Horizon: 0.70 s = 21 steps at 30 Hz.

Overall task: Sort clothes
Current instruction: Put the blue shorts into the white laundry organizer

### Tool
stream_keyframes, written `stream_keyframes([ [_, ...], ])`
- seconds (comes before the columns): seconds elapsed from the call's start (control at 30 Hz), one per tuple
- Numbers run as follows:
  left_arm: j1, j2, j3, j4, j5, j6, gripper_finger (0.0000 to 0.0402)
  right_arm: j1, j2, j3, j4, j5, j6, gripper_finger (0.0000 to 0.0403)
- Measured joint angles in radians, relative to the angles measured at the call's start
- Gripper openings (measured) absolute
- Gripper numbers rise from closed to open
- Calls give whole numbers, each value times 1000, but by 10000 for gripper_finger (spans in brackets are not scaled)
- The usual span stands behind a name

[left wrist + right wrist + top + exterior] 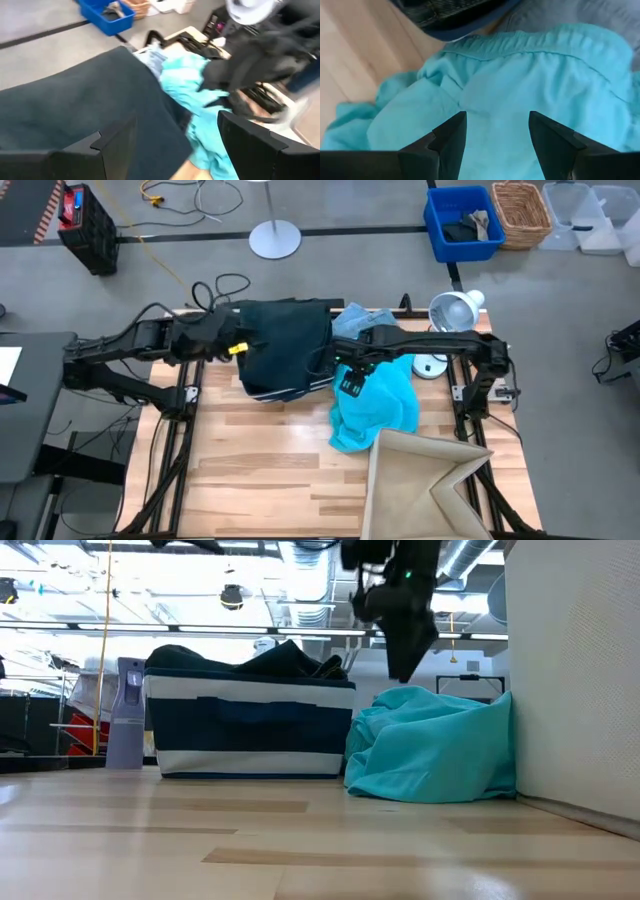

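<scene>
Right gripper (496, 131) hangs just above the turquoise garment (378, 405), fingers partly open and holding nothing; the garment lies crumpled on the table (260, 460), right of centre, against the beige fabric box (425, 480). Left gripper (160, 145) is also partly open and empty, over the dark garments (285, 340) heaped in the striped bin (250, 735) at the far middle. A pale grey-blue garment (360, 323) lies behind the turquoise one.

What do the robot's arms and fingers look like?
Both arms are dark, jointed and boxy. The left arm has a small yellow tag and black cables near it. The right gripper has two dark, wedge-shaped fingers. A white marking shows by the right arm's wrist.
</scene>
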Motion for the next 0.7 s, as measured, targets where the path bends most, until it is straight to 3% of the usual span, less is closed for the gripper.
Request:
stream_keyframes([
  [0.47, -185, 17, -4, 64, -138, -80, 271, -45, 141, -69, 60, -12, 3, 219],
  [0.57, -198, 16, -4, 73, -142, -75, 271, -54, 142, -116, 76, -45, 28, 183],
  [0.7, -206, 17, -4, 61, -142, -58, 271, -40, 134, -163, 83, -52, 40, 95],
])
